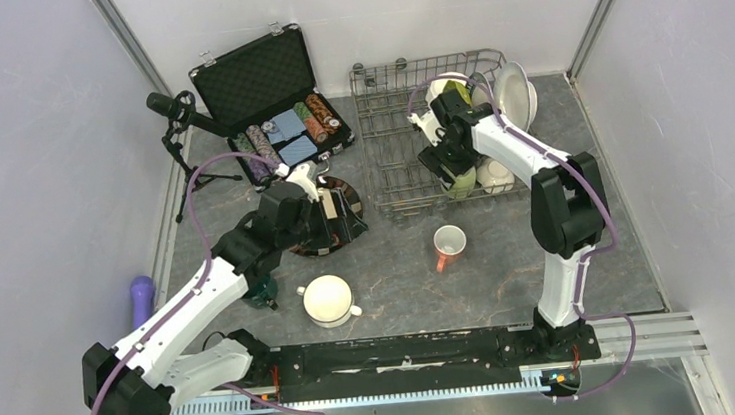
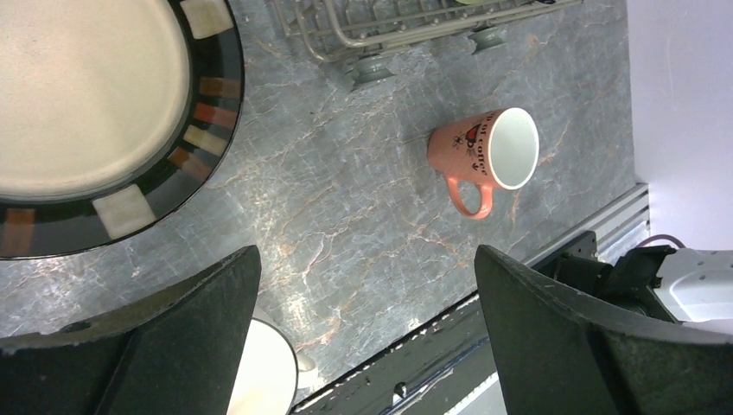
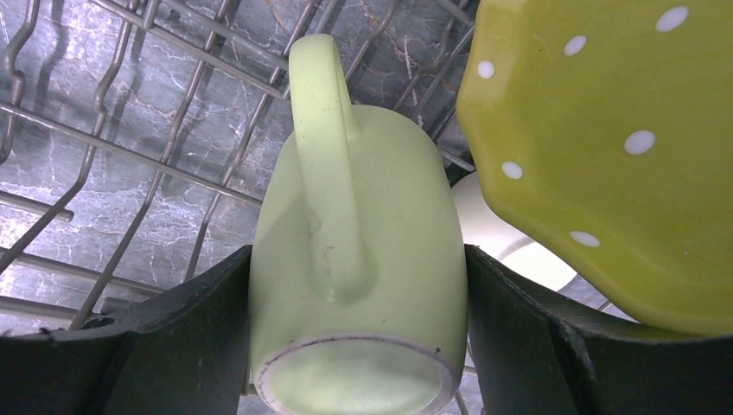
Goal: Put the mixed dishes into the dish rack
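Left of centre, a black case point(image 1: 257, 82) of poker chips point(image 1: 314, 120) is lying open against the back wall, and the left arm is reaching across the counter point(image 1: 400, 285) in front of it. The left gripper point(image 2: 363, 259) is hovering with its fingers wide apart and nothing between them, by the brown-rimmed plate point(image 2: 212, 130), which is lying flat. The dark-teal mug point(image 1: 263, 297) is peeking out from under that arm, and the white bowl point(image 1: 328, 299) is sitting close to the base rail. Bare counter is stretching from the plate to the salmon-pink mug point(image 2: 484, 156), which is sitting alone, apart from the near edge of the dish rack point(image 1: 389, 155). The rack is standing at the back right, its crockery crowding the right half. There the right gripper point(image 3: 359, 259) is clamping the light-green mug point(image 3: 398, 199) over the rack's wires, base toward the wrist camera and handle up. A lime-green spotted dish point(image 3: 605, 156) is sitting just beside it, and a white plate point(image 1: 516, 94) is standing on edge at the rack's far right end.
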